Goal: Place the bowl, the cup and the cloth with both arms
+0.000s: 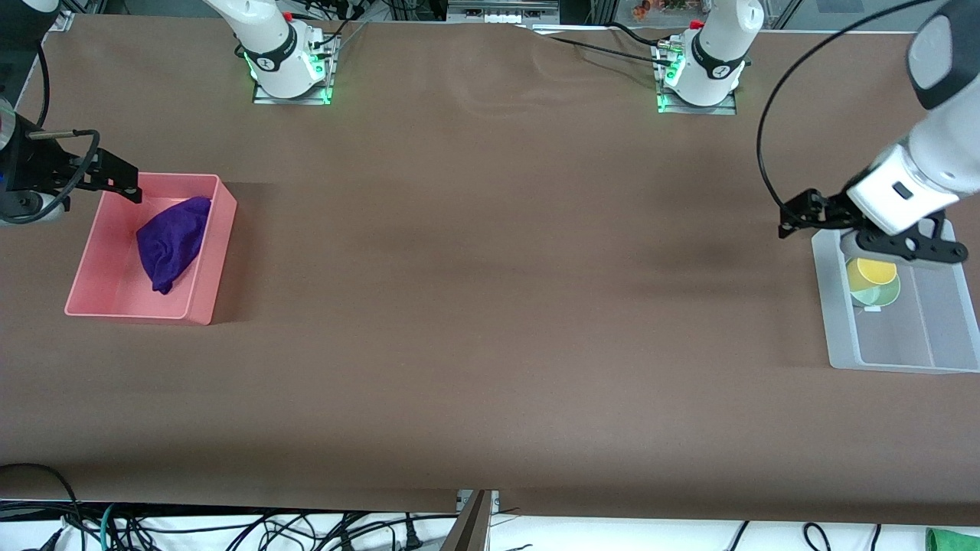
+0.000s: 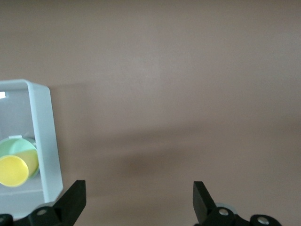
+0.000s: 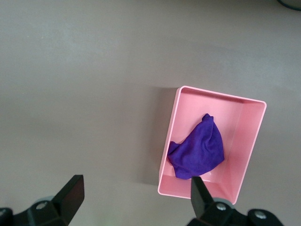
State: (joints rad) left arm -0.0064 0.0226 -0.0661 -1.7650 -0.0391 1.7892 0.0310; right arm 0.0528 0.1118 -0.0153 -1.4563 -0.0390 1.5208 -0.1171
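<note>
text: none legible | labels: none | brands: none | numbers: none | signs: none

Both arms are glossy white with black bands at the joints, the bands carrying small white markings. Each round base sits on a metal plate lit by green lights, with a red fitting near the base and black cables trailing from it. A thin black cable arcs along the left arm to its wrist. The left gripper (image 1: 870, 231) and right gripper (image 1: 115, 180) are matte black, with angular, wedge-shaped fingers (image 2: 75, 200) and silver screws at their mounts.
</note>
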